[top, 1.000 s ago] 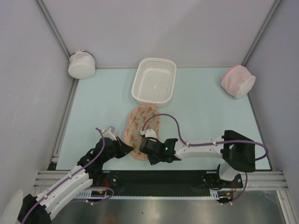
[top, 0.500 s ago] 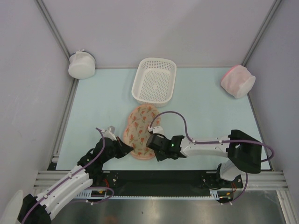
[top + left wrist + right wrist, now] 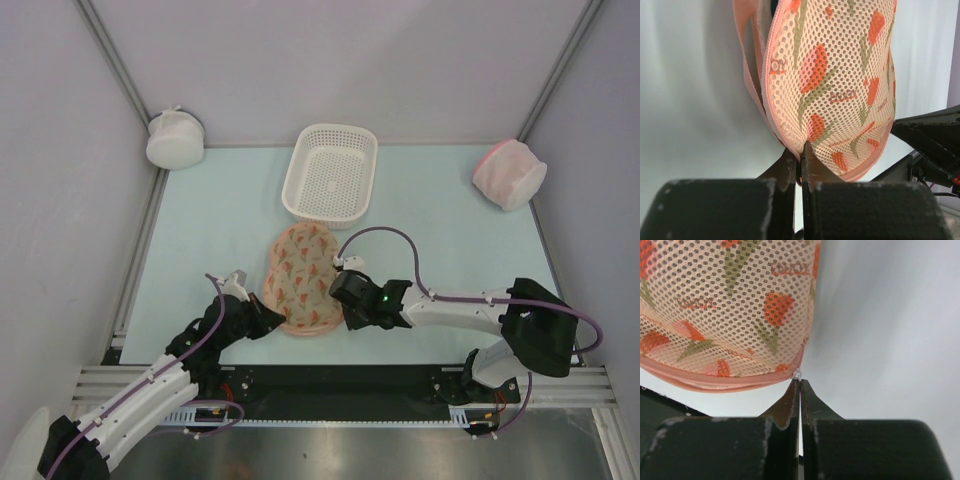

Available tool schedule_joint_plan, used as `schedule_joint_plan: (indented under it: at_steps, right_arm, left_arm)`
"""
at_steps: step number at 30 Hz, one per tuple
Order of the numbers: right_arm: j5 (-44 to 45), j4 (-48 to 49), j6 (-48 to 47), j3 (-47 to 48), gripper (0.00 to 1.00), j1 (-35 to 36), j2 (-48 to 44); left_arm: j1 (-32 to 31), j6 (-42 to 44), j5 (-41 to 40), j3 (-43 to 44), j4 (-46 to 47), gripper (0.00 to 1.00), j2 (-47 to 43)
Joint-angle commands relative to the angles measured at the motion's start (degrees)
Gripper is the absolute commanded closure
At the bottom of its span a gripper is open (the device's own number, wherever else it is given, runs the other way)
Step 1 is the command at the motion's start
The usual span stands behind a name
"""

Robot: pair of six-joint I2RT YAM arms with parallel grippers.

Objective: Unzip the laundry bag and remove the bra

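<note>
Pale green tabletop: left end effector clamped on laundry bag edge, right end effector closed at its rim.

**Printed lettering on the bag:** small orange-red capitals on the mesh.

- **Left wrist view:** the letters "OY" stand above and slightly left of the left gripper, close to the pink edging. A second word below and to its right may read "ENJOY", but it is too small to be sure.
- **Right wrist view:** a word like "ENJOY" stands above the right gripper, slightly to its left. The same word appears again farther left.
</note>
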Motion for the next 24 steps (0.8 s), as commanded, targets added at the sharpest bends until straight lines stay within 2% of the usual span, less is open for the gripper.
schedule_joint_plan:
  at_steps: [1,8,10,11,12,13,16,17,18,20,24]
  right_arm:
    - [3.9,-2.9,-3.2,-1.6,1.0,-2.8,-1.4]
    - [2.8,-2.9,-3.9,-1.1,1.0,-3.8,-1.5]
    - [2.5,-4.0,-3.6,-0.8,1.0,-3.5,-2.3]
    - [2.5,-4.4,-3.6,-0.4,1.0,-3.3,-2.7]
    - [2.4,-5.5,-3.5,-0.1,1.0,-3.2,-3.0]
    - [2.4,-6.3,-3.3,0.3,1.0,-2.9,-3.8]
    - [2.7,-9.8,-2.9,2.5,0.73,-2.4,-5.8]
    - [3.0,-11.9,-2.9,4.1,0.53,-1.8,-6.3]
    - [3.3,-12.9,-2.9,5.1,0.46,-1.6,-6.9]
    - [4.7,-16.1,-3.1,8.3,0.33,-1.1,-8.3]
    - [7.6,-18.9,-4.6,14.7,0.26,0.6,-9.3]
  left_arm:
    - [0.9,2.3,-2.3,0.2,-3.6,1.0,0.7]
    - [1.0,4.1,-2.9,2.0,-5.1,1.0,1.0]
    - [1.0,5.6,-3.2,3.8,-6.2,0.96,1.1]
    - [1.0,6.1,-3.3,4.4,-7.2,0.8,1.1]
    - [1.0,6.6,-3.3,5.1,-7.8,0.69,1.1]
    - [1.0,7.3,-3.3,6.6,-9.1,0.48,1.0]
    - [1.0,8.1,-3.3,10.0,-11.5,0.24,0.8]
    - [1.0,8.3,-4.9,10.9,-12.0,0.21,0.8]
    - [1.0,8.9,-5.0,11.9,-12.4,0.19,0.8]
    - [1.0,9.8,-5.6,15.7,-14.8,0.15,1.4]
    - [1.3,13.6,-9.4,24.5,-18.9,0.04,3.9]
